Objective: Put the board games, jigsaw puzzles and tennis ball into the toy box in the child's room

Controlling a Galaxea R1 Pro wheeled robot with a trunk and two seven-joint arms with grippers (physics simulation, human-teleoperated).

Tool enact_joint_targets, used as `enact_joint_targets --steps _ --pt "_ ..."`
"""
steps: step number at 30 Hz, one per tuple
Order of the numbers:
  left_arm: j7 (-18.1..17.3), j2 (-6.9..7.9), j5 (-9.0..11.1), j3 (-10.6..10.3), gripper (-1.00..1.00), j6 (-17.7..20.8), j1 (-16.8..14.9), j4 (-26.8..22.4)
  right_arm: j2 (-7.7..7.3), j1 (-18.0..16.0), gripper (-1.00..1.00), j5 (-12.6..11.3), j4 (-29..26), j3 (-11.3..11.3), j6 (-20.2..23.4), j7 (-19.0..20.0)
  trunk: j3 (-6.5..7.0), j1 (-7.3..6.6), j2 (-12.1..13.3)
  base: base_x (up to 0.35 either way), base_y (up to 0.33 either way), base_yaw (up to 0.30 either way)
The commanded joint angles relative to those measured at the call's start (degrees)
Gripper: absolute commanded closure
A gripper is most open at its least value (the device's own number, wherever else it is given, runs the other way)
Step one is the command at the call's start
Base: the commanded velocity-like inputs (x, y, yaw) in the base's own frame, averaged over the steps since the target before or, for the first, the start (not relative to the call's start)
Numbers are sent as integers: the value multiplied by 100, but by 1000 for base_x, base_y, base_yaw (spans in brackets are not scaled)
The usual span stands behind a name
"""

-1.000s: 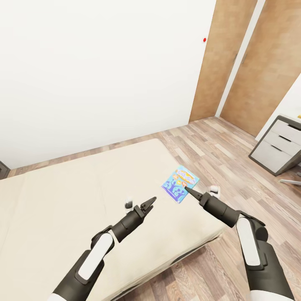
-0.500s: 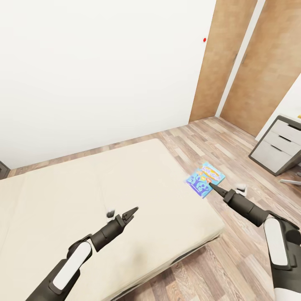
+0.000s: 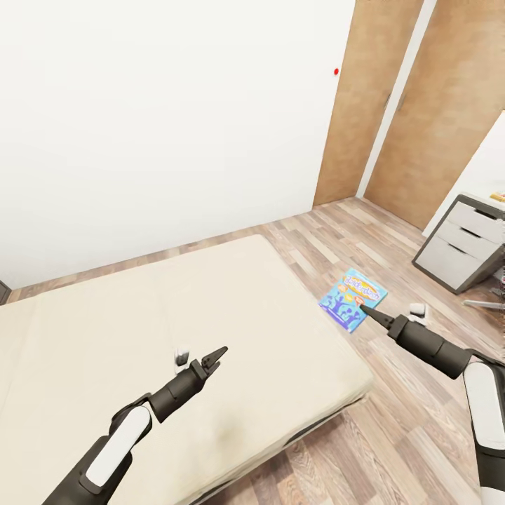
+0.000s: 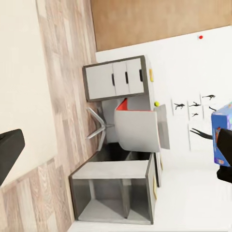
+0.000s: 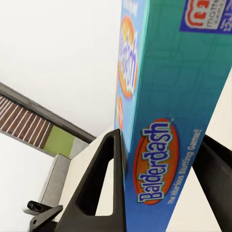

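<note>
Now one blue board game (image 3: pixel 353 299) sits pinched by right fingers (image 3: pixel 369 315).

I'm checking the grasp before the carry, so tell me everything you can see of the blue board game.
The blue board game is a flat rectangular card box, blue and teal, printed "Balderdash" in an orange oval on its edge, with dark blue figures on its face. It is off the bed, held in the air over the wood floor beside the mattress corner. The right gripper pinches one edge, a jaw on each side. Nothing else touches it.
</note>
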Motion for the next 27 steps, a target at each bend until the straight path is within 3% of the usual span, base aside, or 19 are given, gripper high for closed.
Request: enact_joint_targets --steps 1,9,12,13,17,18,20,23,24,27 --pt "23 1 52 -4 -100 33 -4 -6 -10 -2 100 23 -49 -8 100 14 -2 3 -10 0 0 -150" --pt "213 -42 24 -24 -100 68 -18 -28 -70 10 100 399 -197 8 361 -15 60 3 -10 0 0 -186" --pt "359 -86 17 -31 -100 80 -24 -79 -68 4 100 723 -216 28 399 -17 84 3 -10 0 0 -199" --pt "645 -126 17 -35 -100 87 -27 -340 -37 -24 100 1068 -195 50 422 -44 92 3 -10 0 0 -182" --pt "1207 -238 46 -29 -100 232 -145 -966 -15 -82 100 1302 167 136 402 -312 121 3 -10 0 0 -173" --pt "1207 -238 46 -29 -100 232 -145 -966 -15 -82 100 1302 167 136 402 -312 128 3 -10 0 0 -169" --pt "1644 -334 71 -21 -100 483 -336 -1364 -19 -149 100 1370 397 207 383 -513 142 3 -10 0 0 -168" --pt "2379 -588 162 -18 -100 964 -819 -1823 -12 -323 100 1433 745 286 361 -752 163 3 -10 0 0 -172" --pt "2379 -588 162 -18 -100 964 -819 -1823 -12 -323 100 1433 745 286 361 -752 170 3 -10 0 0 -175" --pt "3081 -975 295 -24 -100 1345 -1374 -2032 -2 -459 100 1474 1103 341 345 -884 191 3 -10 0 0 -180"
